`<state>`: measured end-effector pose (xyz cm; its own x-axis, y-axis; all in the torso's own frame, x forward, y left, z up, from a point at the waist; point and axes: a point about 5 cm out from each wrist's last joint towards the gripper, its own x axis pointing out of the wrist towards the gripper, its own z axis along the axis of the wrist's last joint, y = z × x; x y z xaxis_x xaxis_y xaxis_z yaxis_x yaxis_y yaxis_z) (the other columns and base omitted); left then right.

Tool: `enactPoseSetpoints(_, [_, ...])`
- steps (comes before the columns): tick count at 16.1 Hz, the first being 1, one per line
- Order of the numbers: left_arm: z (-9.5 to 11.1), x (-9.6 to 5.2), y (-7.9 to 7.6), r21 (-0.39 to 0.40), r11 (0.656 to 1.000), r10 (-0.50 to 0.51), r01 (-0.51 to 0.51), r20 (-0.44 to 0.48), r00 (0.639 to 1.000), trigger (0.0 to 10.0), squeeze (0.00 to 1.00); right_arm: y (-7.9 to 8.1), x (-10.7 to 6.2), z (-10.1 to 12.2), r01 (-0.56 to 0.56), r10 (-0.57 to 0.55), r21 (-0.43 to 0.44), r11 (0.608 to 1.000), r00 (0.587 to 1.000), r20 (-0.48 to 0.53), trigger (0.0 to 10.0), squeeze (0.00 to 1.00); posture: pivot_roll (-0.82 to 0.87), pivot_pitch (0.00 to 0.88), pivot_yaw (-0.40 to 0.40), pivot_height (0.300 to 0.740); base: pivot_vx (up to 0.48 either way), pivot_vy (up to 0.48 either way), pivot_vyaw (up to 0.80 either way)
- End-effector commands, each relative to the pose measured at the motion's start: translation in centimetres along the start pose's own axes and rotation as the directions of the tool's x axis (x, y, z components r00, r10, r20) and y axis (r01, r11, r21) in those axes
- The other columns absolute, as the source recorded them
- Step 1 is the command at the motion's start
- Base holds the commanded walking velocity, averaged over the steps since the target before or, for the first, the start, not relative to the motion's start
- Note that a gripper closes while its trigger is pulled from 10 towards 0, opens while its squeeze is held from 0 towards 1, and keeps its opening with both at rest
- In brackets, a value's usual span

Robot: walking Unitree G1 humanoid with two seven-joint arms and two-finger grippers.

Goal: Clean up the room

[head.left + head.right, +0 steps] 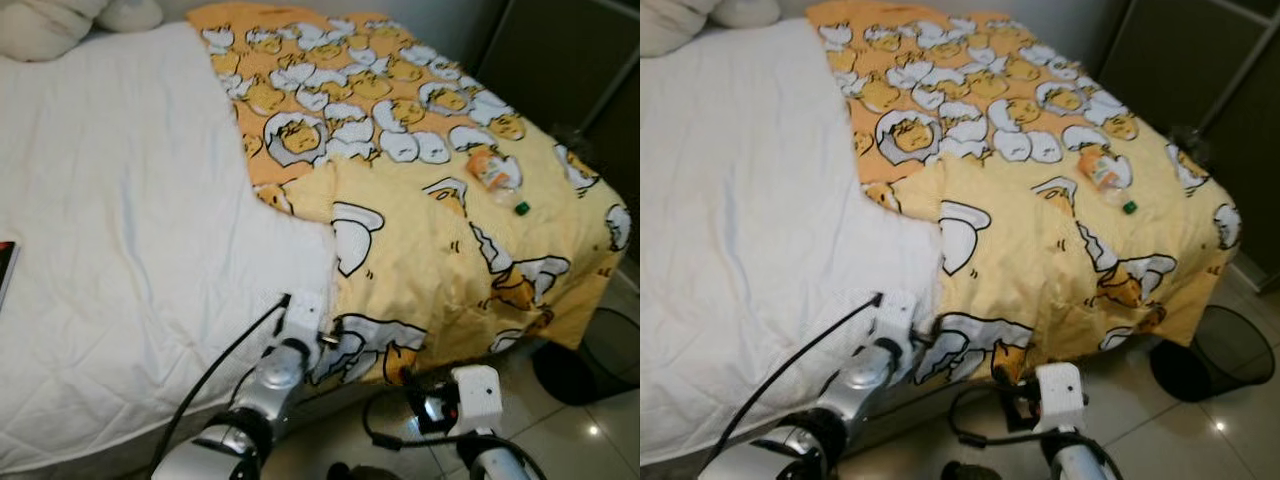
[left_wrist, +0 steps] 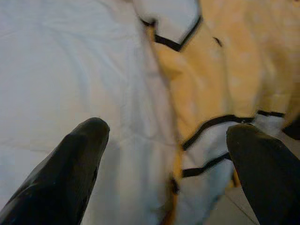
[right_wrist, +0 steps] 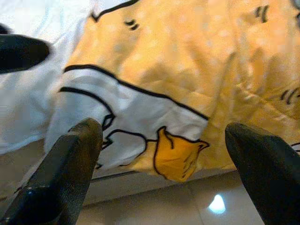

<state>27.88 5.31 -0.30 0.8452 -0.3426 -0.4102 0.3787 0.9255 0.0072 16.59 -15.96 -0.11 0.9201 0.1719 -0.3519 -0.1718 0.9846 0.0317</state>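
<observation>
Yellow blanket (image 1: pixel 420 250) lies rumpled ahead of my spread left gripper (image 2: pixel 164 154) and right gripper (image 3: pixel 159 159); bottle (image 1: pixel 495 172) beyond, uncollected.

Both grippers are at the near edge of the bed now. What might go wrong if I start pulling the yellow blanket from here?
1. The plastic bottle with its small green cap on lies loose on the yellow blanket; a tug may roll it off.
2. The left gripper is open astride the seam with the white quilt, so it may catch both.
3. The black wastebasket stands by the bed corner, where falling things or the right gripper could knock it.
</observation>
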Motion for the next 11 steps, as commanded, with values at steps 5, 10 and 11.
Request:
enactPoseSetpoints(5, [0.7, -2.5, 2.0, 0.040, 0.998, -0.066, 0.058, 0.246, 0.967, 10.0, 0.00, -0.9, -2.1, 3.1, 0.082, -0.085, 0.040, 0.996, 0.990, 0.108, 10.0, 0.00, -0.06, 0.049, -0.032, 0.740, 0.000, 0.000, 0.00])
enactPoseSetpoints(10, [3.6, -10.8, 7.6, 0.019, 0.991, 0.111, -0.134, 0.444, 0.889, 10.0, 0.00, -3.4, -4.3, 4.3, 0.214, -0.237, 0.136, 0.967, 0.953, 0.187, 10.0, 0.00, 0.06, 0.000, 0.000, 0.740, 0.000, 0.000, 0.00])
enactPoseSetpoints(11, [4.2, -11.8, 7.9, 0.027, 0.990, 0.113, -0.141, 0.464, 0.879, 10.0, 0.00, -3.6, -4.2, 4.3, 0.226, -0.250, 0.143, 0.964, 0.950, 0.187, 10.0, 0.00, 0.07, 0.000, 0.000, 0.740, 0.000, 0.000, 0.00])
